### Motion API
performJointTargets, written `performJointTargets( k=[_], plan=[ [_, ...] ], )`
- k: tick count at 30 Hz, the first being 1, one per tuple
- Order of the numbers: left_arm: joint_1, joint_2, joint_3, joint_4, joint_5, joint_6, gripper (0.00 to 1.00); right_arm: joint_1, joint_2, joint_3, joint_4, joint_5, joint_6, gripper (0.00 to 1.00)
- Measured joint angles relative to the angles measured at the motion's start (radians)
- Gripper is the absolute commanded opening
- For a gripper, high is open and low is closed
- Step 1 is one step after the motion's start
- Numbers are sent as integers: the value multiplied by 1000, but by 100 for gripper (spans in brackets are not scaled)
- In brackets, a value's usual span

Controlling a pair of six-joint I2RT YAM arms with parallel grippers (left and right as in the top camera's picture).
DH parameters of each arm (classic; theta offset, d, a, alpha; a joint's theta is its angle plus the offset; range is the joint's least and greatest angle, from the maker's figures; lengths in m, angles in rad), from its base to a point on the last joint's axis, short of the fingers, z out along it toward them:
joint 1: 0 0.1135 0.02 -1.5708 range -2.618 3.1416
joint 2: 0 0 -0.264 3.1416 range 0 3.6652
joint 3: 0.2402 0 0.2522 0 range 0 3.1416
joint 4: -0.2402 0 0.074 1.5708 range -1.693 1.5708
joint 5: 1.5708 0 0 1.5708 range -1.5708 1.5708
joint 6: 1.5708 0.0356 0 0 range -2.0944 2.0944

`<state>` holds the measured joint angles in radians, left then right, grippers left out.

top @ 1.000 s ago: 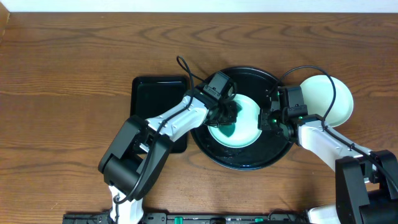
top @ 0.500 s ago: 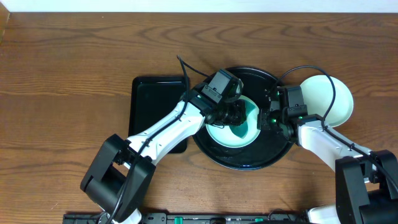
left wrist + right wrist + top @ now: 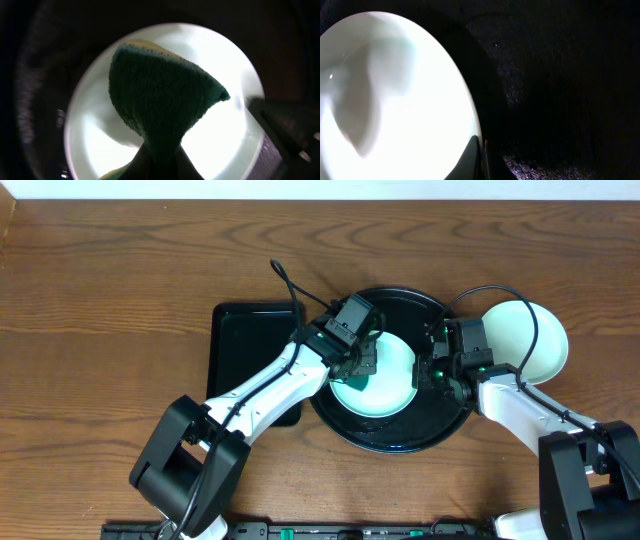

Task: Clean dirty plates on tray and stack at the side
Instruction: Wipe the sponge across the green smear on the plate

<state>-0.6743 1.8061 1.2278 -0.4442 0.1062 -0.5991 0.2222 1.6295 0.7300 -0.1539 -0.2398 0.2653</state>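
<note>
We find the left claw [image 3: 362, 362] pressed together on a dark green sponge [image 3: 160, 95], which hangs over the left half of the mint plate [image 3: 398, 380]. That plate lies in the middle of the round tray [image 3: 400, 440]. The right claw [image 3: 432, 370] is closed at the plate's right rim, and from the wrist view we judge it to be nipping that edge. A second plate [image 3: 540, 345] lies off the tray on the surface [image 3: 120, 300] to the right. A rectangular tray [image 3: 250, 340] sits just left of the round one.

Risks noted:
- The sponge is pinched at one end only, so hard scrubbing could fold it or drag it out of the grip.
- A sideways push against a thin rim hold could slide or tip the plate on the glossy tray.
- The two claws work close together over one plate, so a wide stroke could bring them into contact.
- We cannot tell whether a smear lies beneath the sponge.
</note>
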Motion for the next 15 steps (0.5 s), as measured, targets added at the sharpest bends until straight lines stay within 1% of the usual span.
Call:
performJointTargets(
  k=[5, 15],
  plan=[
    [0, 0, -9, 6, -57, 0, 8, 0, 0, 0, 1, 0, 0, 1],
    [0, 7, -10, 14, -81, 5, 8, 10, 0, 0, 3, 0, 0, 1]
  ],
)
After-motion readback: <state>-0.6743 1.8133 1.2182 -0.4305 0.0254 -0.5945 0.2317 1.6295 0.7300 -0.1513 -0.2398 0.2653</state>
